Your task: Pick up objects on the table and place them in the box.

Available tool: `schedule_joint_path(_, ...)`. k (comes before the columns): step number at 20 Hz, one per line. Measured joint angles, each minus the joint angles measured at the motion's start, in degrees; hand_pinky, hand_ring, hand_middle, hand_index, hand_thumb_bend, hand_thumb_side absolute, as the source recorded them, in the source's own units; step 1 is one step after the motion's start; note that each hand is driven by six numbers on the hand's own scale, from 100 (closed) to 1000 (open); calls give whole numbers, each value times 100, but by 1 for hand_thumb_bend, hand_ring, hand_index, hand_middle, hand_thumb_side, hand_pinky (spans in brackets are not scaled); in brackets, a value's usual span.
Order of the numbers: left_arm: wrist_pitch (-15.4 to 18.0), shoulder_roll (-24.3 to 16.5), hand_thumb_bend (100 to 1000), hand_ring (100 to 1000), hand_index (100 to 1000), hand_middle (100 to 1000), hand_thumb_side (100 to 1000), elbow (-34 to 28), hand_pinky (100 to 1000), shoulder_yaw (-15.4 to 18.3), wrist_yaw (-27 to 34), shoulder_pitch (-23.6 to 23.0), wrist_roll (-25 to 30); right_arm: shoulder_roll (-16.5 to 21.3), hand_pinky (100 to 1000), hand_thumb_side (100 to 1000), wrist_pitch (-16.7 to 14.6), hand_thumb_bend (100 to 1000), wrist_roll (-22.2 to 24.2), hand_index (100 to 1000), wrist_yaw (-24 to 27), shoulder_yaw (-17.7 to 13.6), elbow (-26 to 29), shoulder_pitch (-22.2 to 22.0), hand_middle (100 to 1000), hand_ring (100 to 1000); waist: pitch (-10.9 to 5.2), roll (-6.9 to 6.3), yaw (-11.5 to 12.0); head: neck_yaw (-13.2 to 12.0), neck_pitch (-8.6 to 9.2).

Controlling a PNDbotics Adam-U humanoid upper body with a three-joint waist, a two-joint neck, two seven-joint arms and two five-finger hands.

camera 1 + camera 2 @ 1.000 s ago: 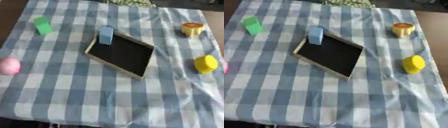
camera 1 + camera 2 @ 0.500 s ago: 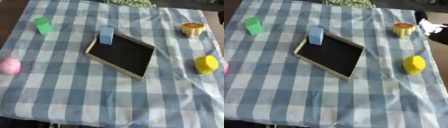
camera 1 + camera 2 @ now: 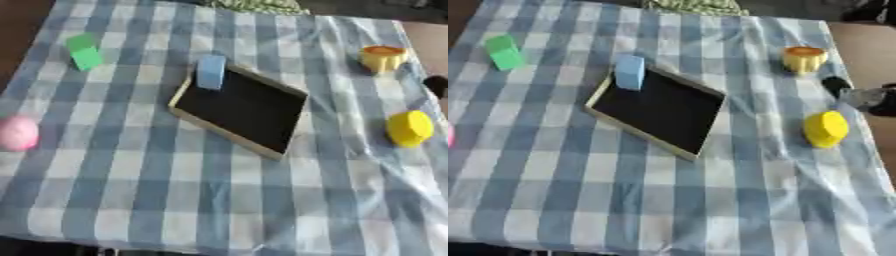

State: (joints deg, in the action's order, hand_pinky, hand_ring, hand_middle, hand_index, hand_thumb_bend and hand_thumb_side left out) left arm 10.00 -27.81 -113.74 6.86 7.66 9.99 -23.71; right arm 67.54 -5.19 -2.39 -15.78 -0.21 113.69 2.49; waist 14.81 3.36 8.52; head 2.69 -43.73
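While my right hand (image 3: 866, 96) sits at the table's right edge, fingers too blurred to tell apart or together, I judge the yellow block (image 3: 826, 129) just below it the closest pick. Approach from above, w/ fingers round its sides, then carry left to the box (image 3: 658, 111), centre, holding a blue block.

We see only our black-and-silver right hand (image 3: 859, 95) entering at the right edge, finger pose unclear.
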Motion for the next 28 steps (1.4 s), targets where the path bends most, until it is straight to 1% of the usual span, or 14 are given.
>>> schedule_joint_path(1, 0, 0, 103, 797, 854, 755, 590, 0, 889, 0, 0, 0, 0, -1, 875, 318, -28, 434, 296, 874, -14, -53, 1, 34, 803, 904, 0, 0, -11, 1, -1)
schedule_joint_path(3, -1, 0, 102, 797, 855, 756, 592, 0, 889, 0, -1, -6, 1, -5, 881, 236, -72, 471, 1070, 872, 65, -240, 5, 173, 807, 915, 0, 0, -53, 0, -2)
schedule_joint_path(5, -5, 0, 101, 797, 855, 756, 593, 0, 889, 0, -6, -14, 4, -13, 884, 179, -107, 485, 1728, 869, 205, -414, 10, 229, 807, 919, 0, 0, -70, -2, -3)
schedule_joint_path(7, -10, 0, 101, 797, 855, 756, 594, 0, 889, -1, -8, -24, 7, -22, 887, 146, -132, 491, 2206, 869, 321, -522, 12, 234, 810, 925, 0, 0, -74, -3, -3)
schedule_joint_path(8, -12, 0, 100, 797, 855, 756, 594, 0, 889, -1, -8, -24, 9, -25, 889, 113, -136, 508, 2390, 868, 362, -556, 14, 233, 814, 928, 0, 0, -76, -3, -3)
schedule_joint_path(10, -20, 0, 100, 797, 855, 756, 595, 0, 889, -1, -8, -24, 16, -42, 890, 100, -122, 516, 2665, 868, 391, -584, 16, 232, 813, 930, 0, 0, -76, 0, -3)
schedule_joint_path(13, -24, 0, 100, 797, 855, 756, 596, 0, 889, -2, -8, -24, 20, -86, 889, 100, -67, 525, 2901, 866, 388, -583, 25, 231, 808, 930, 0, 0, -71, 16, -3)
schedule_joint_path(17, -33, 0, 100, 798, 855, 756, 597, 0, 890, -4, -8, -24, 30, -147, 886, 100, 39, 516, 3029, 857, 387, -542, 26, 231, 797, 929, 0, 0, -59, 45, -2)
schedule_joint_path(21, -48, 1, 100, 798, 856, 757, 596, 0, 890, -16, -7, -23, 44, -244, 884, 100, 120, 526, 3057, 855, 384, -434, -6, 258, 792, 927, 16, 0, -25, 56, 2)
schedule_joint_path(24, -53, 7, 100, 798, 855, 757, 598, 0, 890, -36, -4, -22, 49, -326, 880, 100, 140, 502, 3061, 847, 322, -312, -125, 309, 778, 920, 24, -2, -10, 81, 23)
schedule_joint_path(27, -71, 12, 100, 798, 855, 757, 600, 0, 890, -38, 10, -22, 67, -424, 872, 112, 165, 449, 2970, 839, 203, -172, -306, 403, 756, 903, 34, -2, 16, 145, 42)
schedule_joint_path(28, -75, 13, 100, 798, 855, 757, 599, 0, 890, -40, 12, -21, 71, -457, 868, 112, 174, 454, 2907, 833, 140, -121, -376, 430, 750, 891, 37, -2, 25, 163, 43)
